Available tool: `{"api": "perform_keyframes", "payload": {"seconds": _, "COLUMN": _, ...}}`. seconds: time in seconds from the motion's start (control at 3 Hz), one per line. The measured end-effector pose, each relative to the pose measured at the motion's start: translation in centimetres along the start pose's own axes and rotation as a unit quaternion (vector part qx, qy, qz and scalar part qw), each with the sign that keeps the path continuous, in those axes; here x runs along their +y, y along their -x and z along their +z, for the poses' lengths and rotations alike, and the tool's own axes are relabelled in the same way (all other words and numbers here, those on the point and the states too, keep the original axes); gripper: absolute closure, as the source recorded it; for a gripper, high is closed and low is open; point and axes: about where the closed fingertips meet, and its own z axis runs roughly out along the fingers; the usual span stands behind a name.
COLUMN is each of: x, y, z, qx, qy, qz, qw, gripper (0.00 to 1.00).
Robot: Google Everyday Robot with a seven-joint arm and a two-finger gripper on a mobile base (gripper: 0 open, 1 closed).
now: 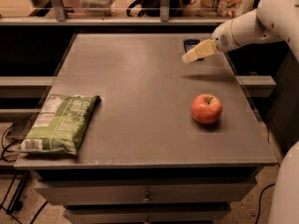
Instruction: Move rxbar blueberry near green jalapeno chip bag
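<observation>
The rxbar blueberry, a small dark navy bar, lies flat near the far right edge of the grey table; the gripper partly covers it. The gripper, with cream-coloured fingers, reaches in from the right on a white arm and hangs just over the bar's near side. The green jalapeno chip bag, large with a white label, lies flat at the table's near left corner, far from the bar.
A red apple stands on the right half of the table, in front of the gripper. A shelf with boxes and a rail runs behind the table. Drawers sit below the front edge.
</observation>
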Motion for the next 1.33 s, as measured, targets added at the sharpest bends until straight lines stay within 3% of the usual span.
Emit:
{"api": "perform_keyframes", "payload": {"seconds": 0.33, "x": -0.1, "y": -0.2, "z": 0.9, "qx": -0.006, "qy": -0.001, "qz": 0.005, "qw": 1.0000, "gripper": 0.00}}
{"api": "perform_keyframes", "payload": {"seconds": 1.33, "x": -4.2, "y": -1.2, "z": 5.4, "qx": -0.054, "qy": -0.058, "qz": 0.054, "qw": 0.9954, "gripper": 0.00}}
